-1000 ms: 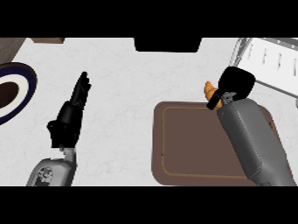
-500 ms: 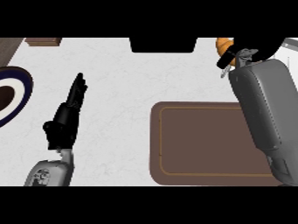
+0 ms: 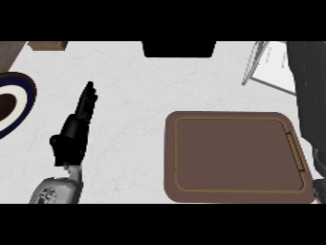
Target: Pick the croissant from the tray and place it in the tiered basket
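The white counter is being viewed from steeply above, and most of the view is being filled by it. The brown tray, a rounded rectangle with a raised rim, is being shown lying flat on the counter at the lower right, its bare floor being exposed. Its right edge is being overlapped by the grey right forearm, which is being stretched up the right side of the view from the lower edge to the top. The right hand is being cut off beyond the upper edge, so whether it is spread or closed cannot be told. The croissant is not being shown anywhere in the view, so its place, its long axis and the way it points cannot be told. A plate with a dark blue rim, a white ring and a brown middle is being cropped by the left edge. Just right of it, well apart from the tray, the left hand is being held at rest over the counter, its fingers straight and pressed together, pointing away and slightly right, with nothing being gripped. Part of the wire basket is being shown at the upper right, beside the right forearm. A black block is being seen at the far edge
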`<state>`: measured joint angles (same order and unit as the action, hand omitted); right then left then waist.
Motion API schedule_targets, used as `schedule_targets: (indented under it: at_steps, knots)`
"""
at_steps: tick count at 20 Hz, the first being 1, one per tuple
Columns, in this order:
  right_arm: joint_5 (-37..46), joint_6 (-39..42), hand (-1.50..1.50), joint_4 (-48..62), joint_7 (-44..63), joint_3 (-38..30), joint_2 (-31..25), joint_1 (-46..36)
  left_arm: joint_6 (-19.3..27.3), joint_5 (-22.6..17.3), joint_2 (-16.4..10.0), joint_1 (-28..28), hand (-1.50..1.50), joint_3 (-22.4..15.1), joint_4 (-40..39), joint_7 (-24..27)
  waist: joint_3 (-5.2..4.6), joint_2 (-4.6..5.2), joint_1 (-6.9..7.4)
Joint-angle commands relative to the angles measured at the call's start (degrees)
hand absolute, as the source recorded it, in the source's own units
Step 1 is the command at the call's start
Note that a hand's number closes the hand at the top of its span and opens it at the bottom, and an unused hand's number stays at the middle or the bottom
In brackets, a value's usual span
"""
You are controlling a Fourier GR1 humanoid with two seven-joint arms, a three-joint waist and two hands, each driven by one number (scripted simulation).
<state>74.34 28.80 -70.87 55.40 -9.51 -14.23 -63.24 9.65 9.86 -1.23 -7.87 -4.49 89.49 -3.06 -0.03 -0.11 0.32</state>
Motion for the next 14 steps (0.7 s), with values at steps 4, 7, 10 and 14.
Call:
schedule_targets:
  at_steps: [4,7,10,14]
  knots:
    - [-0.36,-8.14,1.50,8.25,2.78,-5.07,0.15,-4.32,-1.99,-0.73,-1.68,2.32,0.00,-0.12,4.77,-1.40,0.02,0.22,0.79]
    - [-0.50,-9.91,1.50,13.49,-1.85,-7.73,-6.20,-6.02,-1.57,-1.47,-1.17,-0.80,0.00,2.15,-3.31,3.02,0.00,0.45,0.40]
    - [1.15,-15.91,1.50,21.66,-2.70,-7.88,-6.99,-8.55,-0.94,-0.82,-0.93,-2.77,0.00,1.20,-0.30,-0.12,0.01,0.54,0.96]
    - [2.17,-17.16,1.50,29.74,-7.68,-8.04,-12.34,-8.30,0.32,0.90,0.75,-0.52,0.00,-2.48,4.79,-3.36,0.05,0.61,1.45]
